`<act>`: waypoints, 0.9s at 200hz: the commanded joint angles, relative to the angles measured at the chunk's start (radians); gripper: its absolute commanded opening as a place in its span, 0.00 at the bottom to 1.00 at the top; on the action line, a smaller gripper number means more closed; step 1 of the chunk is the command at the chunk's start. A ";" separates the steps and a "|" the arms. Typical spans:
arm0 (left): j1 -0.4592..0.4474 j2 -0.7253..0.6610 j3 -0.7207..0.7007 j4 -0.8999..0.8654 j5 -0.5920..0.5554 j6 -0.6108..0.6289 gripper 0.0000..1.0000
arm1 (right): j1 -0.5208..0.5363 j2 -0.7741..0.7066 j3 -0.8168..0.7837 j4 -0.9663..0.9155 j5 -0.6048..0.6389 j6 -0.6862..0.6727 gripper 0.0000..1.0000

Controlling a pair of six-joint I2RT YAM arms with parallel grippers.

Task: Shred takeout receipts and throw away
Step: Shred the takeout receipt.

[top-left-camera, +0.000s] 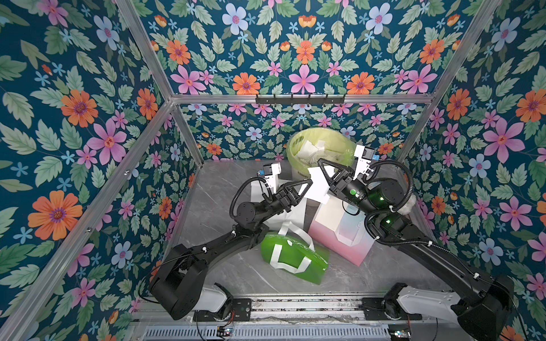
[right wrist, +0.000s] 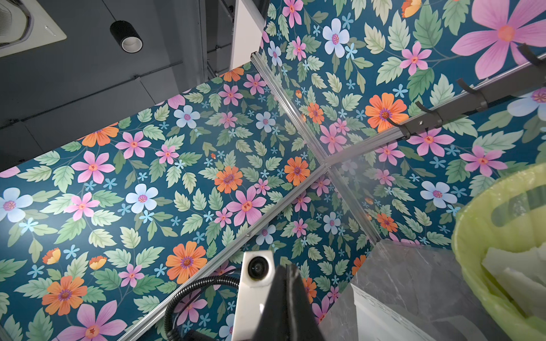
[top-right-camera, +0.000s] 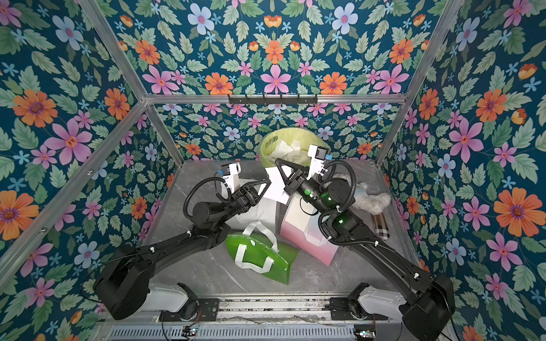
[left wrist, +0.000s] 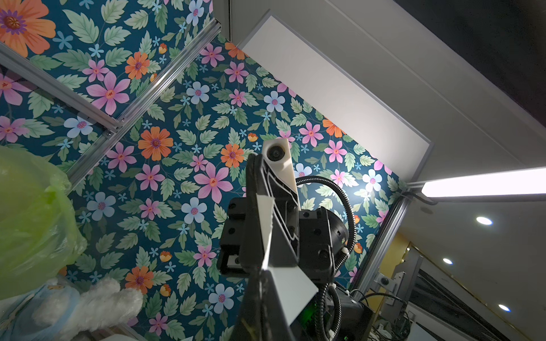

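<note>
One receipt (top-left-camera: 317, 189), the left gripper (top-left-camera: 310, 181) and right gripper (top-left-camera: 321, 161) both pinching it before the bin (top-left-camera: 292, 147).
The jaws are pressing the white sheet between their tips. The right wrist view is hiding it behind its own finger (right wrist: 291, 304), and the left wrist view is showing it nearly edge-on. Beyond the tips, the lined bin is holding white scraps (top-left-camera: 307, 149).

green bag (top-left-camera: 313, 265) beside pink bag (top-left-camera: 354, 251)

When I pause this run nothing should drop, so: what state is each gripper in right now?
Left gripper: closed, holding the receipt.
Right gripper: closed, holding the same receipt.
</note>
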 commanded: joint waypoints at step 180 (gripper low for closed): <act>-0.004 -0.260 0.189 -1.122 0.006 1.022 0.00 | 0.000 -0.339 -0.054 -0.576 0.021 -0.606 0.99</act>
